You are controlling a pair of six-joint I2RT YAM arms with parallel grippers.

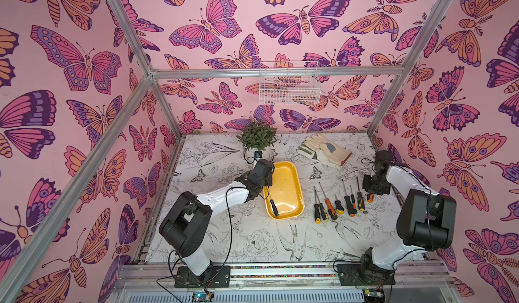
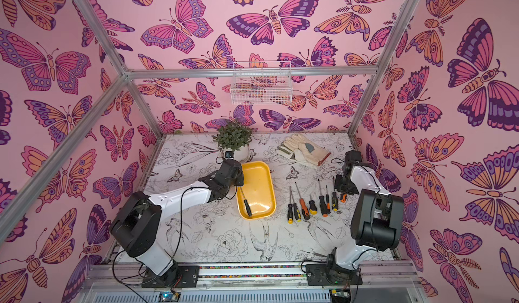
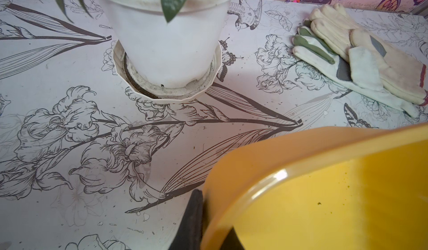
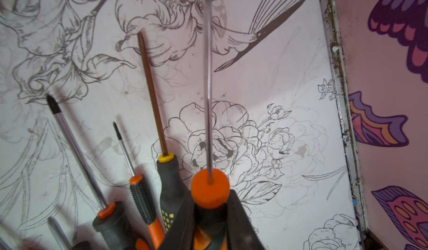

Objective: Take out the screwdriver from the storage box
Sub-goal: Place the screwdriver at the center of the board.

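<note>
The yellow storage box [image 1: 289, 181] lies mid-table, and both top views show it. A black-handled screwdriver [image 1: 274, 207] rests inside along its left wall. My left gripper [image 3: 214, 211] is shut on the box's left rim, with one finger [image 3: 193, 216] outside the wall and the other inside. My right gripper [image 4: 210, 216] is shut on the handle of an orange-and-black screwdriver [image 4: 210, 188], whose thin shaft points away from the wrist. That screwdriver [image 1: 370, 197] is at the right end of a row of several screwdrivers [image 1: 337, 203] lying on the table.
A potted plant [image 1: 257, 137] stands just behind the box, close to the left wrist. Work gloves [image 1: 325, 150] lie at the back right. A white wire basket [image 1: 289, 85] hangs on the back wall. The table's right edge [image 4: 340, 98] and the wall are near the right gripper.
</note>
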